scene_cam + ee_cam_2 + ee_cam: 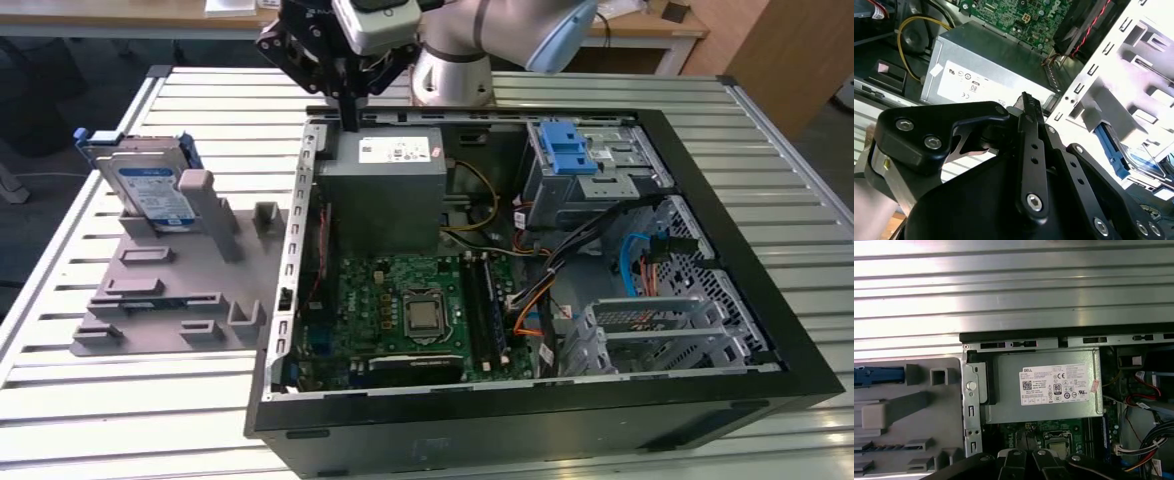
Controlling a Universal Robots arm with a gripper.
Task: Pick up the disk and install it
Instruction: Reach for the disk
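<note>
The disk (147,188) stands on edge in a grey fixture (167,300) at the exterior view's left, its blue-and-white label facing outward and its blue carrier frame round it. The blue frame of the disk (878,376) also shows in the first wrist view, and the disk (1119,156) sits beyond the case wall in the second wrist view. My gripper (350,120) hangs over the case's back left corner, just above the power supply, well apart from the disk. Its fingers (1026,107) are shut with nothing between them.
An open computer case (747,385) lies on the slatted metal table (134,420). Inside are a grey power supply box with a white sticker (387,200), a green motherboard (400,300), loose cables, and a metal drive cage with a blue latch (577,152).
</note>
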